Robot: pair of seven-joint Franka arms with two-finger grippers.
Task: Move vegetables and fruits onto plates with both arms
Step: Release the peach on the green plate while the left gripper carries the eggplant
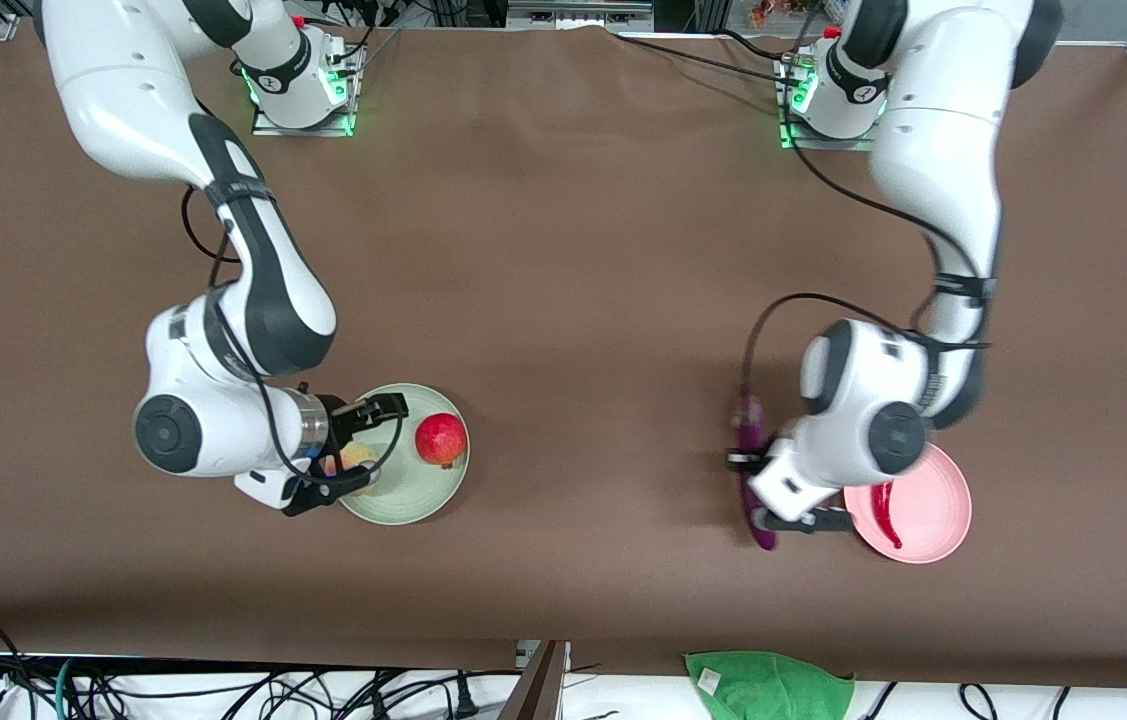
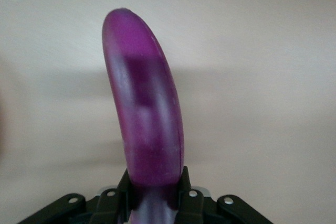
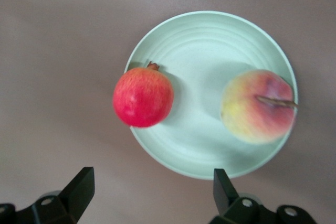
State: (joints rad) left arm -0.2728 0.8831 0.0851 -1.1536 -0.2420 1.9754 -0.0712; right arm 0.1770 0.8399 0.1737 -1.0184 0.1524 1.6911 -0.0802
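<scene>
The purple eggplant (image 1: pixel 761 527) (image 2: pixel 144 103) lies beside the pink plate (image 1: pixel 938 520), toward the left arm's end of the table. My left gripper (image 1: pixel 759 490) (image 2: pixel 155 184) is shut on the eggplant's thicker part. A red chili pepper (image 1: pixel 888 515) rests on the pink plate. On the mint green plate (image 1: pixel 413 492) (image 3: pixel 210 51) sit a round red fruit (image 1: pixel 441 440) (image 3: pixel 143 97) and a peach (image 1: pixel 359 458) (image 3: pixel 257 106). My right gripper (image 1: pixel 358 452) (image 3: pixel 152 182) hangs open over that plate's edge by the peach, holding nothing.
A green cloth (image 1: pixel 768 685) lies off the table's front edge, below the pink plate in the front view. Black cables (image 1: pixel 223 690) trail along that edge. The arms' bases (image 1: pixel 303 95) stand at the back of the brown table (image 1: pixel 563 250).
</scene>
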